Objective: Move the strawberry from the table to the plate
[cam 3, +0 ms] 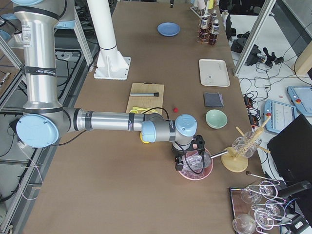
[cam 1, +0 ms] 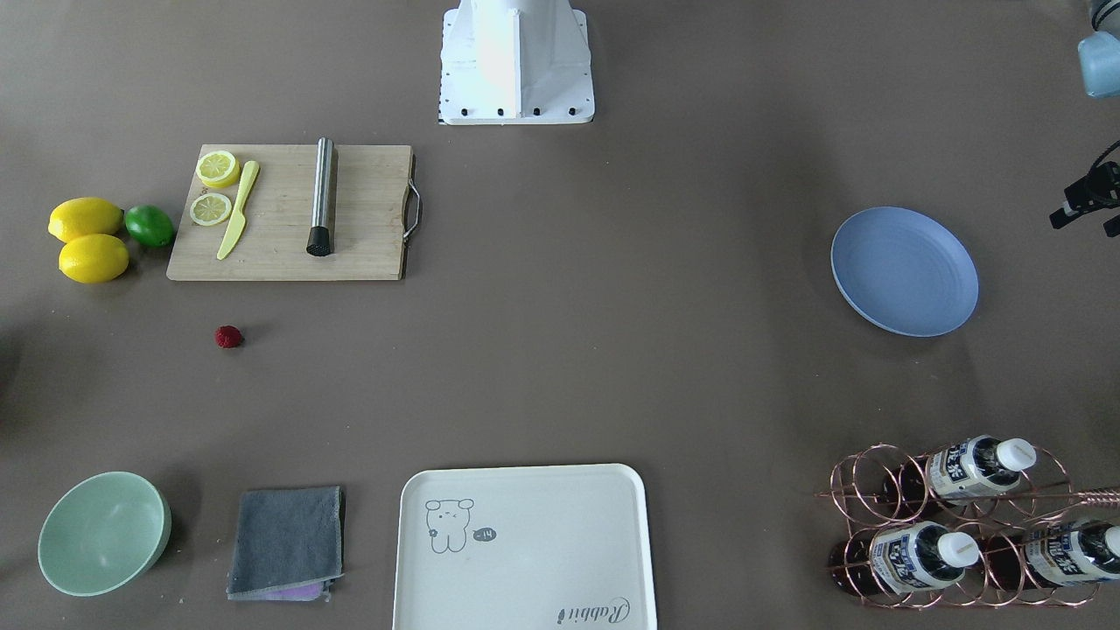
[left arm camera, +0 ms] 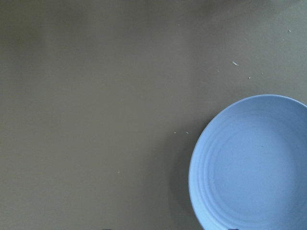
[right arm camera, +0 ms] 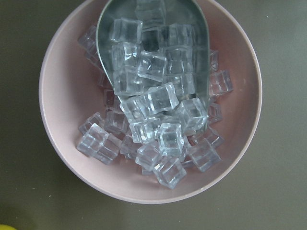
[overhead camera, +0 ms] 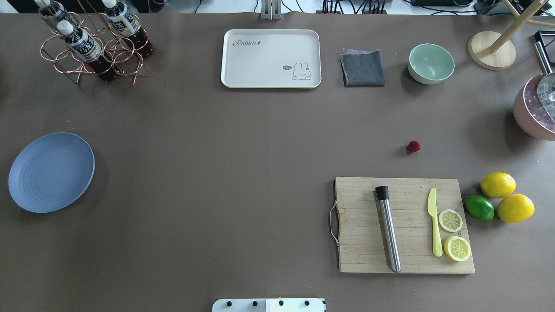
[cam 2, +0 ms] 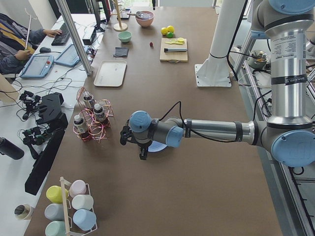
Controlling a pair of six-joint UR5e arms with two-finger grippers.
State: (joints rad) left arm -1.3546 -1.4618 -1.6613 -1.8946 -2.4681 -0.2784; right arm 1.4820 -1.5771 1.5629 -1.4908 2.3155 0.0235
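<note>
- Right gripper point(cam 3: 181, 163): hangs over the pink bowl point(right arm camera: 62, 158) of ice cubes point(right arm camera: 158, 96) at the table's right end. The fingers are spread wide and hold nothing.
- Left gripper point(cam 2: 141, 150): beside the plate point(overhead camera: 51, 172) at the left end. Fingers mostly open; whether they are still moving cannot be told.
- Cutting board point(overhead camera: 364, 255): near the robot's base, right side.
- Strawberry point(overhead camera: 413, 146): on the bare table point(overhead camera: 217, 173) just past the board's far edge, apart from it and well apart from the empty plate.
- Farther out: grey cloth point(overhead camera: 363, 68) and mint bowl point(overhead camera: 431, 63).
- Step in hand, by my reading: the left gripper's reach for the plate, already under way. For the berry, the right arm sits nearer. Come straight down, fingers straddling the berry, and close softly. Small and round, it may roll.
</note>
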